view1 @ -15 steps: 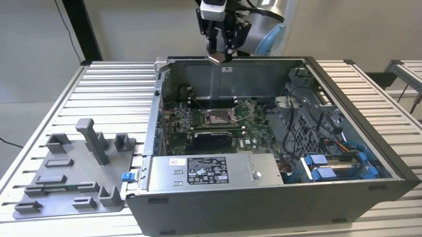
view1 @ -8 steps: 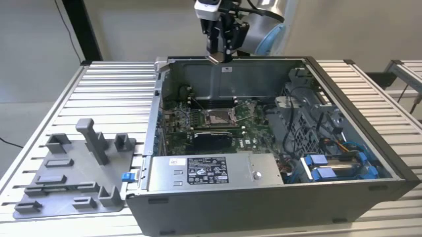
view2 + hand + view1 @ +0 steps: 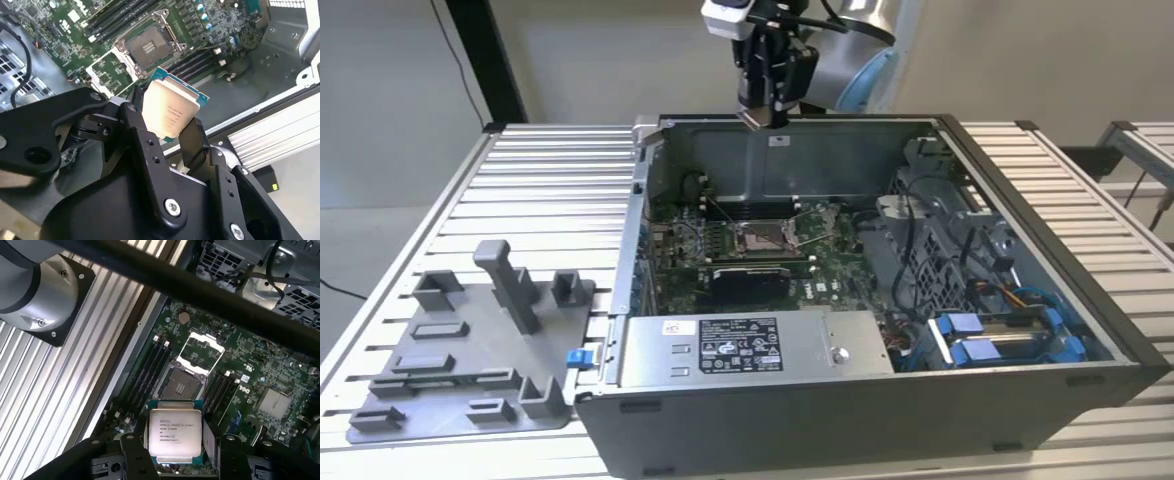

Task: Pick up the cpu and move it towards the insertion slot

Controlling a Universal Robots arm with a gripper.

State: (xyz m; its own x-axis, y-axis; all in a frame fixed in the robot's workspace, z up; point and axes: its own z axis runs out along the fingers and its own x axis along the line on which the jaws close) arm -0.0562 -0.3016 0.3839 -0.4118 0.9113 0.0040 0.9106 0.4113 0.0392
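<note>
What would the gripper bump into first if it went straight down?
Probably the green circuit board near the insertion slot, though depth is unclear. The gripper holds the cpu high above the open computer case.

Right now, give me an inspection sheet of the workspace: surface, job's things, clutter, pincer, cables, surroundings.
Surface: ribbed metal table carrying an open computer case.
Job's things: cpu held in the pincer, raised over the case's rear wall in the exterior view; insertion slot on the green board, frame open, centre bare.
Clutter: grey tray with blocks and posts on the table, at the exterior view's left of the case.
Pincer: pincer shut on the cpu, one finger at each of two opposite edges.
Cables: bundled wires inside the case at the exterior view's right; a dark cable on the floor at the exterior view's left.
Surroundings: pale wall; a second ribbed table at the exterior view's right.
</note>
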